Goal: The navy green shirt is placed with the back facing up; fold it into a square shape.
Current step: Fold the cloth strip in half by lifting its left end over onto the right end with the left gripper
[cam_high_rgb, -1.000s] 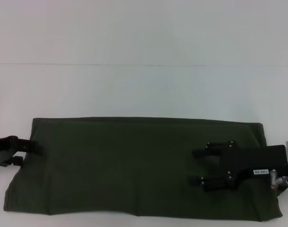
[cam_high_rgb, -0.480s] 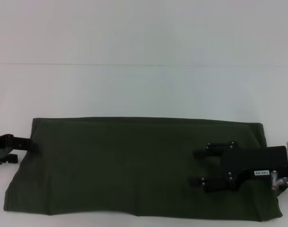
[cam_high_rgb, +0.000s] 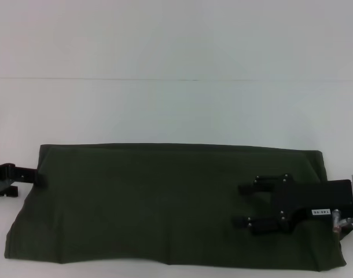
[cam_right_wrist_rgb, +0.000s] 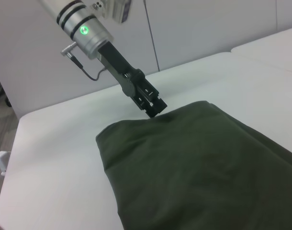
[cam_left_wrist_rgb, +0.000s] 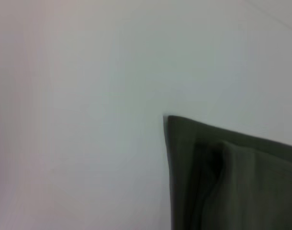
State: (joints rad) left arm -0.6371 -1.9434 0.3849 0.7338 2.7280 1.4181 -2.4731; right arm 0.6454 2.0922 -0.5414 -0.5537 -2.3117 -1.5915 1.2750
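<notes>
Now the shirt [cam_high_rgb: 165, 202] lies as a long band on the table [cam_high_rgb: 176, 110]. Right gripper [cam_high_rgb: 244, 204] hovers spread above it; left gripper [cam_high_rgb: 40, 175] looks open at the edge. Soft, limp cloth — best taken at corners.

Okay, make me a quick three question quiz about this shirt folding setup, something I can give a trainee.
1. True or false: the navy green shirt lies as a long folded band across the white table.
2. Which gripper hovers over the shirt with its fingers spread: A) left gripper, B) right gripper?
3. Fill in: the left gripper's tip is at the shirt's ____ edge, on the robot's own side.

Key:
1. True.
2. B. The right gripper is open above the shirt's right part.
3. Left. The right wrist view shows the tip meeting the cloth edge there.
</notes>
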